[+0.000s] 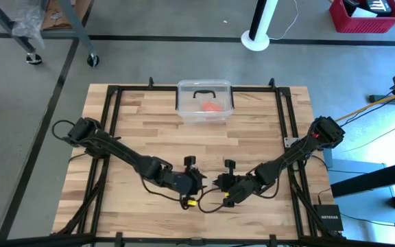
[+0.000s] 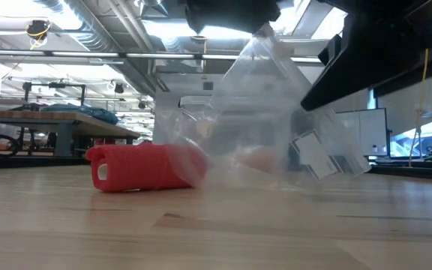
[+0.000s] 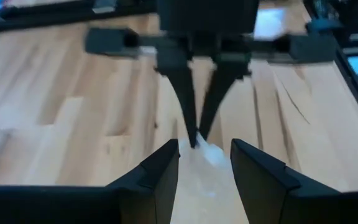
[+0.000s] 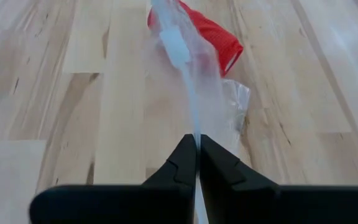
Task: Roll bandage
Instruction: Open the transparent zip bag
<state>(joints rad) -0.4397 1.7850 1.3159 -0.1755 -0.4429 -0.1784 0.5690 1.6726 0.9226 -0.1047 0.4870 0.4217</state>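
Observation:
The bandage (image 2: pixel 145 166) is a small red cloth roll lying on its side on the table, also in the right wrist view (image 4: pixel 199 30). A clear plastic bag (image 2: pixel 268 112) hangs in front of its one end; I cannot tell whether the roll reaches inside it. Both grippers meet near the table's front middle. My right gripper (image 4: pixel 197 146) is shut on the bag. Facing it, my left gripper (image 3: pixel 204 168) stands open, with the bag's plastic (image 3: pixel 207 155) between its fingers. My right gripper pinches an edge of the clear bag (image 4: pixel 196 127) between its two fingertips, slanting down from the table's right. The bag runs from the fingers toward the roll, lifted, its lower part (image 2: pixel 321 161) near the table. My left gripper: whether its fingers touch the plastic I cannot tell.
A clear lidded box (image 1: pixel 184 103) with an orange-red lump (image 1: pixel 212 107) in it stands at the table's far middle. Black frame rails (image 1: pixel 112 137) run along the table's left and right sides. Bare wood lies between the box and the grippers.

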